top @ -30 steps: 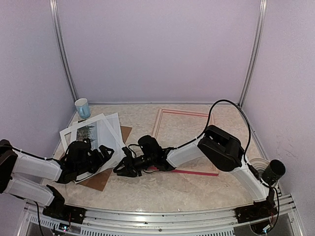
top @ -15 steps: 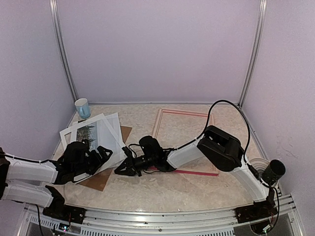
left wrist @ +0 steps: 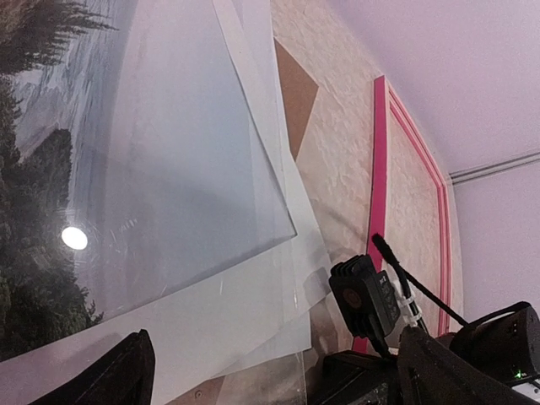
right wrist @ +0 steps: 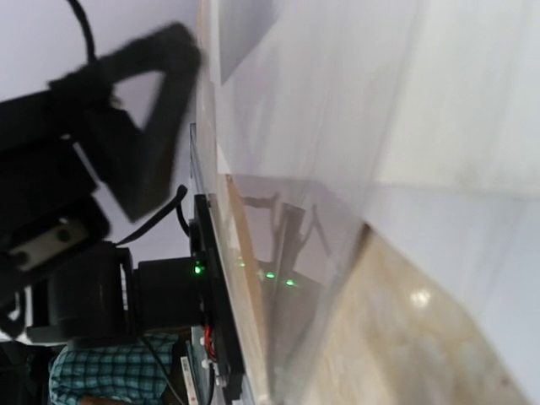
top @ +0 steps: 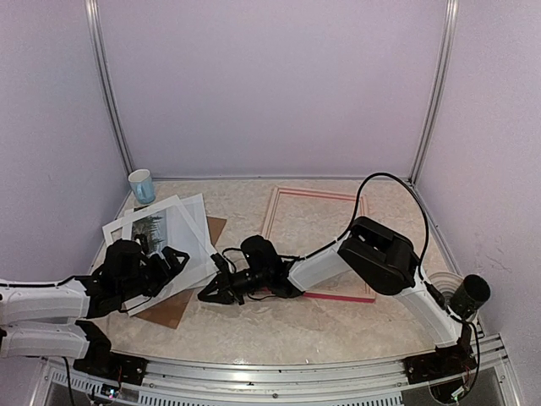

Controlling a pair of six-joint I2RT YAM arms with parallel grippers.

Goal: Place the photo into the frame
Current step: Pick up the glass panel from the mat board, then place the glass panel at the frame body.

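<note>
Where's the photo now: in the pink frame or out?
Out. The photo lies in the sheet stack at the table's left, apart from the pink frame, whose opening shows bare tabletop.

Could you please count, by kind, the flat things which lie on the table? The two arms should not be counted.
Pink frame: 1
Photo: 1
Clear sheet: 1
White sheets: 2, as far as the layers show
Brown board: 1
Total: 6
</note>
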